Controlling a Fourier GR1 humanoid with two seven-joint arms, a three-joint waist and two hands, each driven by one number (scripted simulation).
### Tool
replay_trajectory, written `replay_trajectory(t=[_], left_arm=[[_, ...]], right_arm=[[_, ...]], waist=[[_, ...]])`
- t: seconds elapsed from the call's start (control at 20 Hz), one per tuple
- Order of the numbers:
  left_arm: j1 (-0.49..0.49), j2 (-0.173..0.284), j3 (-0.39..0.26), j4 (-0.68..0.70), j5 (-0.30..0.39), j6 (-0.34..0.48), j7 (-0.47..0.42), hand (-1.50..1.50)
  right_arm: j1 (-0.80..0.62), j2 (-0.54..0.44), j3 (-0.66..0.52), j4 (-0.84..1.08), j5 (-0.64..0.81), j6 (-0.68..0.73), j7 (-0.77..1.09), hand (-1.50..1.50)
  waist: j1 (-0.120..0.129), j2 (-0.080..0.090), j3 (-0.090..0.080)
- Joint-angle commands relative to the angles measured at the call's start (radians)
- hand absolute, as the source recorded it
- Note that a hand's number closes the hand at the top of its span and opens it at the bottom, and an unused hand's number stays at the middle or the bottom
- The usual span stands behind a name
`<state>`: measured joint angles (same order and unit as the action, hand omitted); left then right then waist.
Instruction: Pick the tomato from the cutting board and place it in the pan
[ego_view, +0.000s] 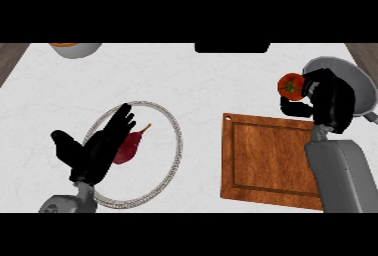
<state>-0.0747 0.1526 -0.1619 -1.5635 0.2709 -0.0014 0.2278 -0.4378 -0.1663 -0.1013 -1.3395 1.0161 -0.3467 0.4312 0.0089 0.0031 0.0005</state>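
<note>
While the right hand (322, 95) curls round it, the round red tomato with a green stalk end (290, 86) hangs at the left rim of the grey metal pan (354, 75) near the counter's right edge. The brown wooden cutting board (269, 160) lies bare below it, white counter open between board and rope-rimmed round plate (174, 150). That plate holds a dark red pod-shaped vegetable (131, 146), partly covered by the left hand (100, 145), fingers straight and spread.

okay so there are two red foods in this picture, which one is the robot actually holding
The round tomato, gripped in the right hand beside the pan. The other, a dark red pointed vegetable, lies on the plate under the open left hand.
</note>
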Motion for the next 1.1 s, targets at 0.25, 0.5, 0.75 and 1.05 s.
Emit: replay_trajectory(t=[0.25,0.5,0.75,1.05], left_arm=[[0.002,0.008,0.013,0.001,0.008,-0.040,-0.006,0.00],[-0.009,-0.009,0.006,-0.008,-0.007,-0.022,0.010,0.00],[-0.056,-0.041,-0.012,0.020,-0.032,0.002,0.026,0.00],[-0.037,-0.049,-0.033,0.011,-0.045,-0.018,-0.021,0.00]], right_arm=[[-0.166,-0.147,-0.210,0.458,-0.057,-0.322,-0.237,1.50],[-0.271,-0.253,-0.325,0.669,-0.174,-0.410,-0.382,1.50],[-0.291,-0.297,-0.405,0.862,-0.263,-0.492,-0.577,1.50],[-0.342,-0.399,-0.464,0.965,-0.312,-0.446,-0.676,1.50]], waist=[[0.018,0.007,0.001],[0.027,0.011,0.003],[0.035,0.017,0.004],[0.064,0.031,0.007]])
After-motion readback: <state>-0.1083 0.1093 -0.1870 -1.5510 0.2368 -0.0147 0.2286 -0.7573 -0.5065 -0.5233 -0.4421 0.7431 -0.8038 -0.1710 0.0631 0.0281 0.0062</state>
